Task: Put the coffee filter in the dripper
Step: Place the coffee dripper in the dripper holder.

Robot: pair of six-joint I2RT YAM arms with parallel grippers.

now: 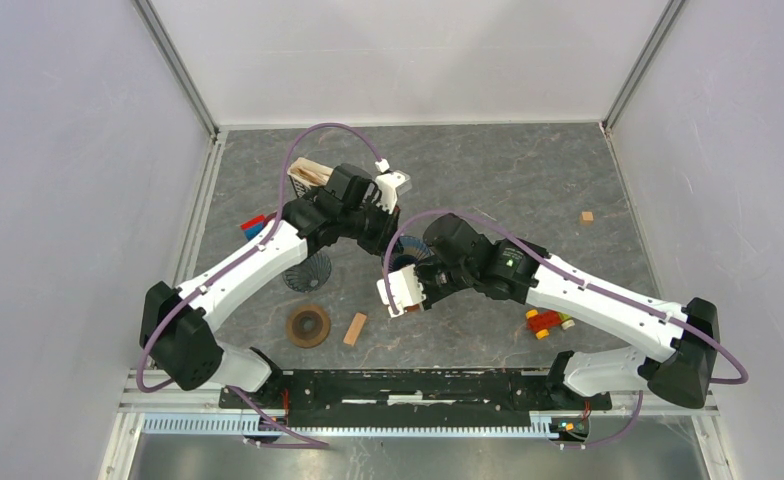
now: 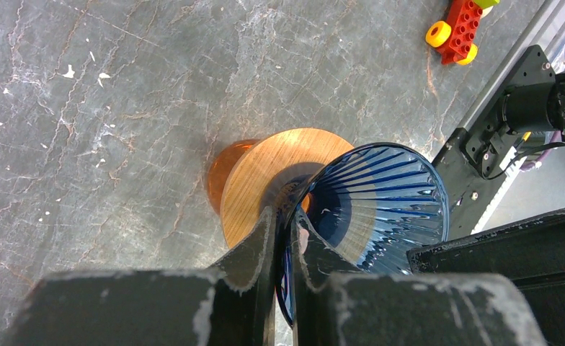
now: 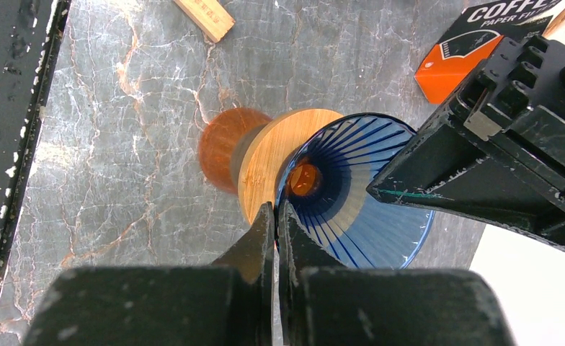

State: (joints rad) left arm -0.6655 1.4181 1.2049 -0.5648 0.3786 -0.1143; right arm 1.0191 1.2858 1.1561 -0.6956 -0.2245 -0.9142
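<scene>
On the grey surface (image 1: pixel 488 170) lie a wooden block (image 1: pixel 355 328), a small wooden cube (image 1: pixel 587 216), a red-and-yellow toy (image 1: pixel 545 321) and a red-blue brick (image 1: pixel 256 225).

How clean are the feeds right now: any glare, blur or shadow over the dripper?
Top external: even light, soft shadows, dripper mostly hidden. Left wrist: dripper sharp, the near fingers soft and dark. Right wrist: lower right corner blown out white.

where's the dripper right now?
Top view, mid-table: the blue dripper is between the two wrists. The left gripper pinches its rim, and the shut tips of the right gripper sit at the rim too.
</scene>
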